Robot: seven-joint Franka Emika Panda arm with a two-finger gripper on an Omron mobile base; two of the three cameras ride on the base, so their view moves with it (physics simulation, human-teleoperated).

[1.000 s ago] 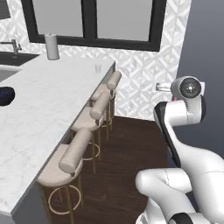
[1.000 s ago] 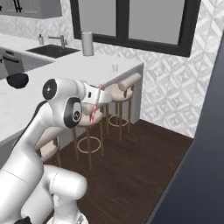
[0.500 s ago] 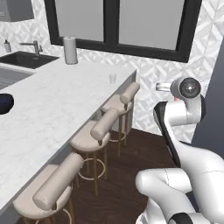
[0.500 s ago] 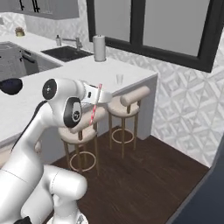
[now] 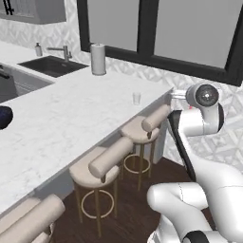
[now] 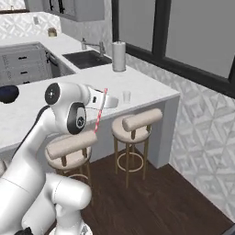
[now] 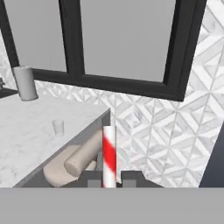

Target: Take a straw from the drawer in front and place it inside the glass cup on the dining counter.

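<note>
Hand view: gripper (image 7: 109, 178) clamped on straw (image 7: 109, 153), red-white striped, standing upright between fingertips. Glass cup (image 7: 57, 127) on dining counter (image 7: 30, 140) at 10 o'clock from straw, well apart. Right base view: straw (image 6: 100, 111) tilted, held beside counter edge; cup (image 6: 125, 97) at 2 o'clock.
</note>
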